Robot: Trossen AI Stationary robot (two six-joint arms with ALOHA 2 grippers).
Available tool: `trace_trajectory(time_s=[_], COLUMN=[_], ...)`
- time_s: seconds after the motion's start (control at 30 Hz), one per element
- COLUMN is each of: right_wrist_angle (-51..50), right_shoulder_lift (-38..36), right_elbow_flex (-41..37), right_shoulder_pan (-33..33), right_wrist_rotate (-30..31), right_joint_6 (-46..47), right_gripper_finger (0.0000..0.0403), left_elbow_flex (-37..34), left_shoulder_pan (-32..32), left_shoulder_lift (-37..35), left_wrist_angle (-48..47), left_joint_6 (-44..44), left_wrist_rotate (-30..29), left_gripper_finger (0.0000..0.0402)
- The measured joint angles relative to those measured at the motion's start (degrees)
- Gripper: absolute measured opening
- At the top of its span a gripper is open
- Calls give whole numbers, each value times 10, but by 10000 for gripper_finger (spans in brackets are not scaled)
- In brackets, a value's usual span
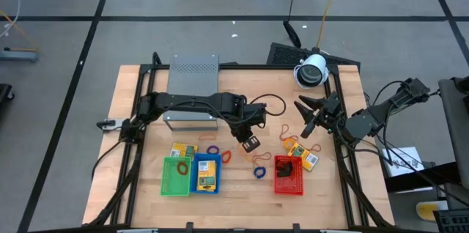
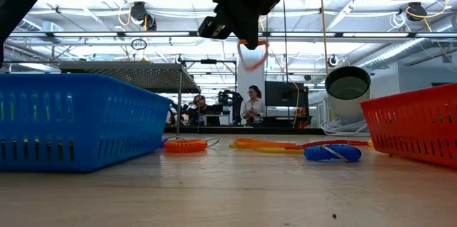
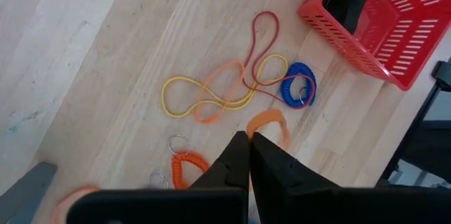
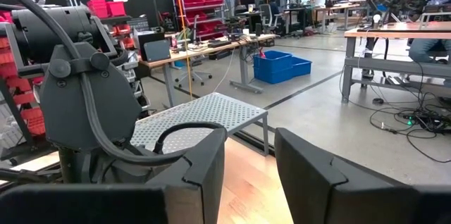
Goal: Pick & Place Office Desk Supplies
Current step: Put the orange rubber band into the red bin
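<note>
Wooden table (image 1: pixel 132 116) carries green (image 1: pixel 175 176), blue (image 1: pixel 206 174) and red (image 1: pixel 288 175) baskets. Left gripper (image 3: pixel 249 139) above table centre, fingers pinched on orange rubber band (image 2: pixel 253 54), lifted clear of the wood. Right gripper (image 4: pixel 248 155) at right edge, fingers apart, holding nothing.

Thin orange rubber-band loop (image 2: pixel 253 54) hangs pinched in left fingers (image 3: pixel 232 164); red, yellow, orange loops (image 3: pixel 232 83) tangled on tabletop beside blue coil (image 3: pixel 299 87).
</note>
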Motion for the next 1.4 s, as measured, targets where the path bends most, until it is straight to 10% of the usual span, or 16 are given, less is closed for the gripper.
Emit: trace_trajectory(time_s=[0.47,1.4], right_wrist_angle=[0,4], right_shoulder_lift=[-47,-144], right_elbow_flex=[0,0], right_shoulder_pan=[0,0], right_wrist_rotate=[65,110], right_joint_6=[-52,-90], right_gripper_finger=[116,116], left_elbow_flex=[0,-2], left_shoulder_pan=[-5,-67], left_shoulder_lift=[-4,106], left_wrist_angle=[84,588], left_joint_6=[60,188], left_wrist_rotate=[47,97], left_gripper_finger=[3,4])
